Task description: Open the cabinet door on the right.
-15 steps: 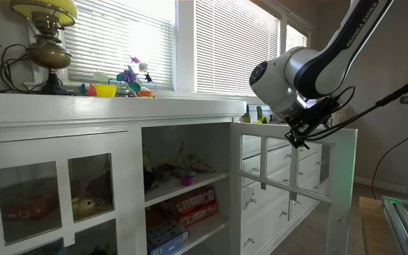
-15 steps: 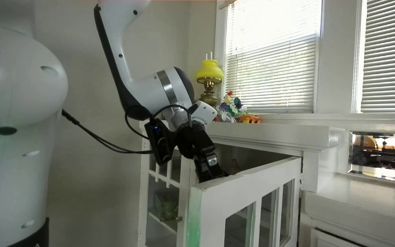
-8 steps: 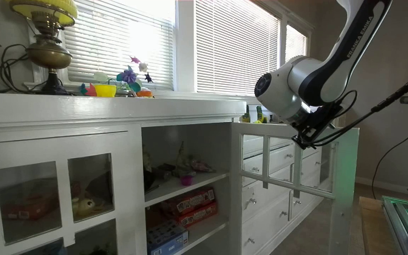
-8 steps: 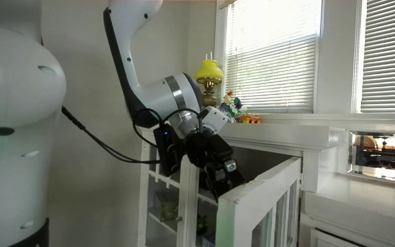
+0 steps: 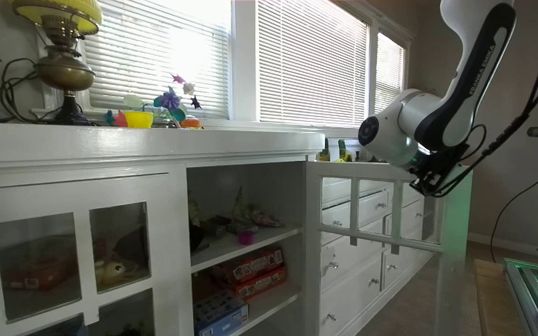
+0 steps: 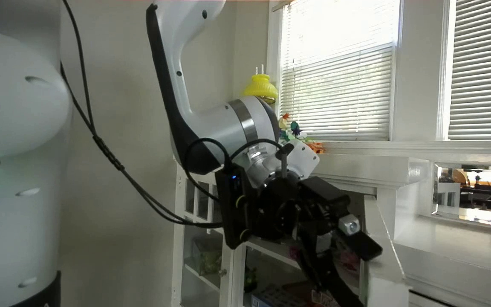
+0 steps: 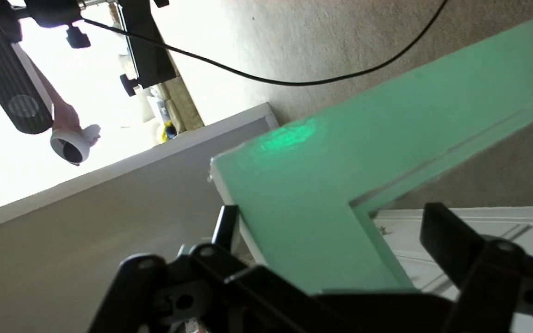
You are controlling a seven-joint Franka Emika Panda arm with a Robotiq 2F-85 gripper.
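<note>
The cabinet door is a white frame with small glass panes over taller ones. It stands wide open, swung out from the cabinet on its hinge side. In an exterior view it shows nearly edge-on. In the wrist view its green-lit frame corner fills the middle. My gripper is at the upper part of the door, on the face toward the shelves. Its fingers are spread, also in the exterior view and wrist view. One finger lies along the door's top edge; whether it touches is unclear.
White drawers stand behind the open door. Cabinet shelves hold red boxes and a blue box. A wooden bench is right of the door. A lamp stands on the cabinet top.
The door has swung further open, now showing nearly edge-on in an exterior view. My arm and gripper have moved right in both exterior views, along with the door.
</note>
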